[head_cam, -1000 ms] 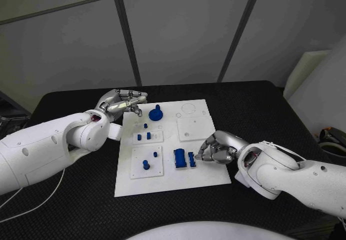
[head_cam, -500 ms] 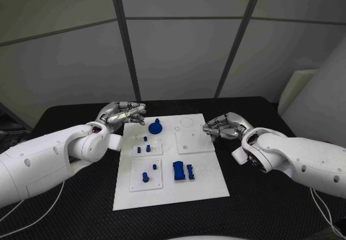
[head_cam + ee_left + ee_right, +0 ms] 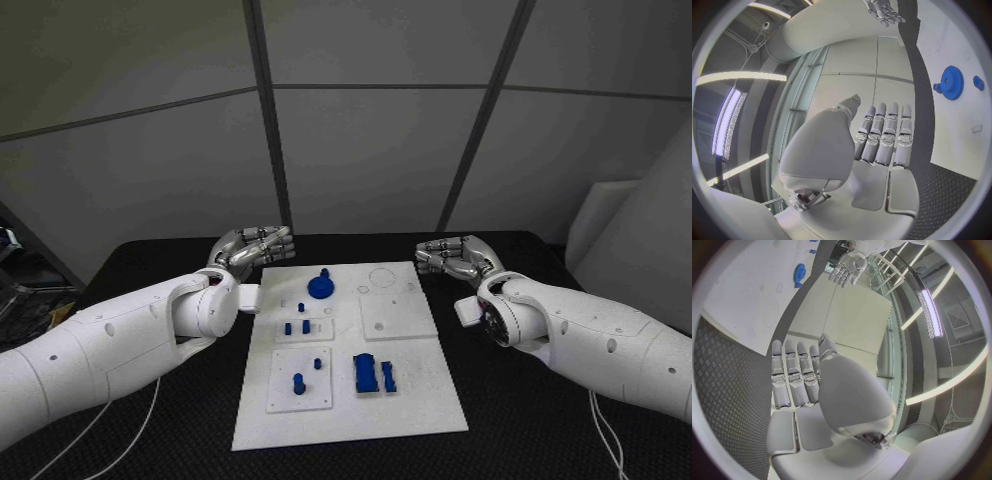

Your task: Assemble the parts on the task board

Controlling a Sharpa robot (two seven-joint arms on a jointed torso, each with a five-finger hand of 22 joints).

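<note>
- Head view: we see the task board mid-table, blue gear at its far end; left hand and right hand flank that end, holding nothing.
- Left wrist view: we see the left hand's fingers straight, side by side.
- Right wrist view: the right hand's fingers lie likewise, empty.

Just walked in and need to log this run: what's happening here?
Neither hand is handling anything at this moment. The left hand and right hand hang over the table's far end, one off each far corner of the white board, holding nothing, fingers straight and side by side in the wrist views. On the board, a blue gear stands near the far edge, small pegs mid-board, and a blue block nearer the robot.
</note>
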